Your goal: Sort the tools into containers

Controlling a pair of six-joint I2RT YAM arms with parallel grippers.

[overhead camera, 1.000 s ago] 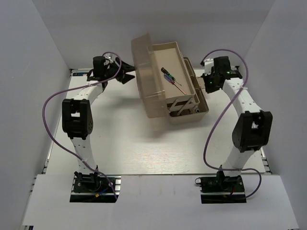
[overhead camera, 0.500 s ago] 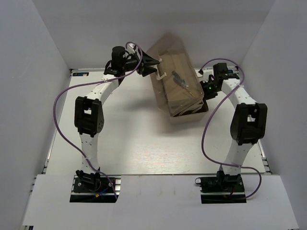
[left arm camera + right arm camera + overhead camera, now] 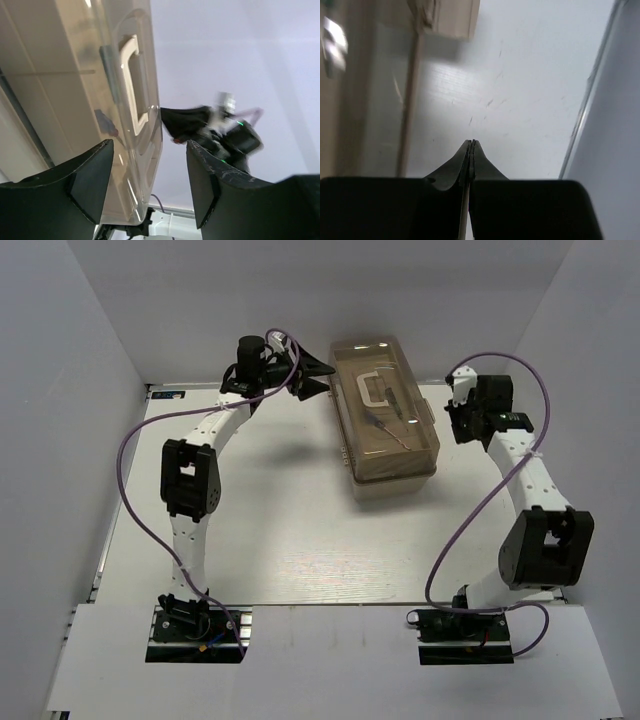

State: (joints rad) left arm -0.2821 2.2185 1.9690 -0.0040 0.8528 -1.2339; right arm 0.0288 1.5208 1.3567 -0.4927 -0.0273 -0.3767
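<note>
The beige toolbox point(image 3: 385, 480) stands at the back middle of the table with its translucent brown lid point(image 3: 400, 450) down and its pale handle point(image 3: 372, 388) on top. Dim shapes of tools point(image 3: 388, 425) show through the lid. My left gripper point(image 3: 322, 377) is open and empty, right at the lid's far left edge; in the left wrist view the lid point(image 3: 85, 75) and handle point(image 3: 131, 75) fill the left side, and my left gripper point(image 3: 150, 150) has its jaws apart. My right gripper point(image 3: 472, 142) is shut and empty, over bare table right of the box point(image 3: 450, 17).
White walls enclose the table point(image 3: 280, 540) on the left, back and right. The right arm's purple cable point(image 3: 450, 530) loops over the table's right part. The table's right edge rail point(image 3: 590, 85) runs close beside my right gripper.
The toolbox lid has swung from open to down over the box. My left gripper followed it to the right. My right arm drew back to the right, away from the box.
</note>
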